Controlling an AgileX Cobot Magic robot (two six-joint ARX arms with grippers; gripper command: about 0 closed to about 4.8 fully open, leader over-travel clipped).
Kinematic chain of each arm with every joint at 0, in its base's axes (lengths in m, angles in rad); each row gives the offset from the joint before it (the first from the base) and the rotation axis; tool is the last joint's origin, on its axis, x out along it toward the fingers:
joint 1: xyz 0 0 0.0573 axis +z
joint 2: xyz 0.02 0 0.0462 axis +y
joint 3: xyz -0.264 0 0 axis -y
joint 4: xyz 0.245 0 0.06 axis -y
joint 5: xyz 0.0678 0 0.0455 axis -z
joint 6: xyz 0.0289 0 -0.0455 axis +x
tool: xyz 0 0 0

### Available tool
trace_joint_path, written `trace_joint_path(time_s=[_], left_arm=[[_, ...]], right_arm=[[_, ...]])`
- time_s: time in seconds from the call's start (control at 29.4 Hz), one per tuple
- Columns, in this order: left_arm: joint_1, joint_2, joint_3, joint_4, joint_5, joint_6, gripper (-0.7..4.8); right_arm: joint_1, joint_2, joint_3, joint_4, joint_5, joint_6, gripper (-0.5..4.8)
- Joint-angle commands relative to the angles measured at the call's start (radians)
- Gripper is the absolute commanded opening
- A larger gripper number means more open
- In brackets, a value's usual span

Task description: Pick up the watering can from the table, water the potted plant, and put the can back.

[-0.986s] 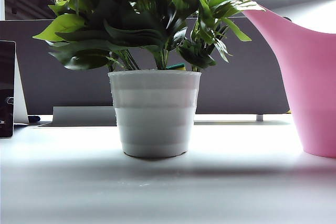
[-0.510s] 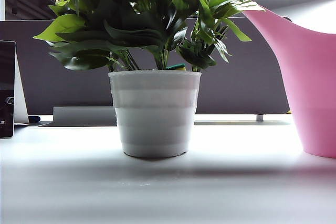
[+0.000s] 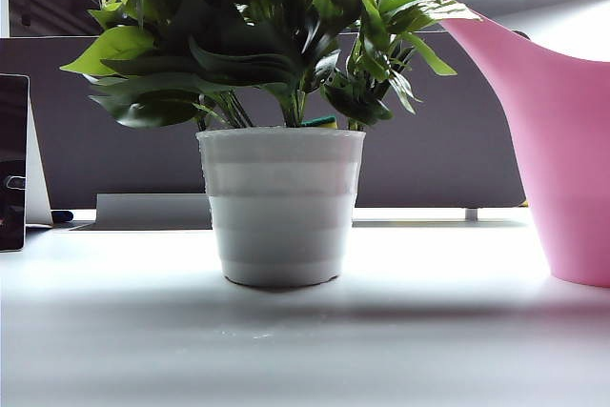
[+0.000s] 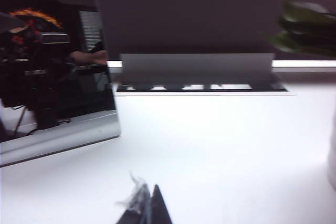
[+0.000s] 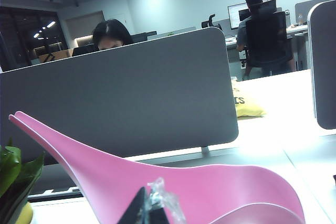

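From the right wrist camera, the right gripper (image 5: 149,211) shows only as two dark tips pressed together with a scrap of clear film on them; its fingers are closed on nothing. Right behind those tips, at about twelve o'clock from them, sits the watering can (image 5: 199,190), its pink body swelling just past the tips and its long spout running off toward ten o'clock. I cannot say whether tips and can touch. A few green leaves of the potted plant (image 5: 13,174) peek in under the spout's end.

The left gripper (image 4: 147,208) is likewise a dark tapered point with a wisp of film (the tips look together), hovering low over the table (image 4: 220,145). A leaning dark glossy panel (image 4: 52,61) stands at about ten o'clock from it, and the plant's leaves sit far off around two o'clock.

In the exterior view neither gripper appears. The plant in its white ribbed pot (image 3: 281,202) stands mid-table, and the can rests upright at its three o'clock, spout tip among the upper leaves.
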Motion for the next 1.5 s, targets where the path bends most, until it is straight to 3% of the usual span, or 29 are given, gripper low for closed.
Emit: trace_joint_path(time_s=[0.03, 0.78, 1.02, 1.22, 1.39, 1.5], left_arm=[[0.004, 0.001, 0.001, 0.008, 0.002, -0.003, -0.05], [0.003, 0.001, 0.001, 0.008, 0.002, -0.003, -0.05], [0.003, 0.001, 0.001, 0.006, 0.003, -0.003, -0.05], [0.004, 0.001, 0.001, 0.006, 0.005, -0.003, -0.05], [0.004, 0.001, 0.001, 0.006, 0.004, -0.003, -0.05], [0.004, 0.001, 0.001, 0.006, 0.005, -0.003, -0.05]], right_arm=[[0.018, -0.001, 0.007, 0.011, 0.0, 0.001, -0.09], [0.042, -0.067, 0.005, -0.004, 0.008, 0.001, -0.09], [0.203, -0.066, -0.026, 0.029, 0.027, -0.26, -0.08], [0.331, -0.066, -0.141, 0.085, 0.027, -0.266, -0.08], [0.376, -0.066, -0.227, 0.116, 0.027, -0.292, -0.09], [0.377, -0.066, -0.269, 0.126, 0.11, -0.295, -0.08]])
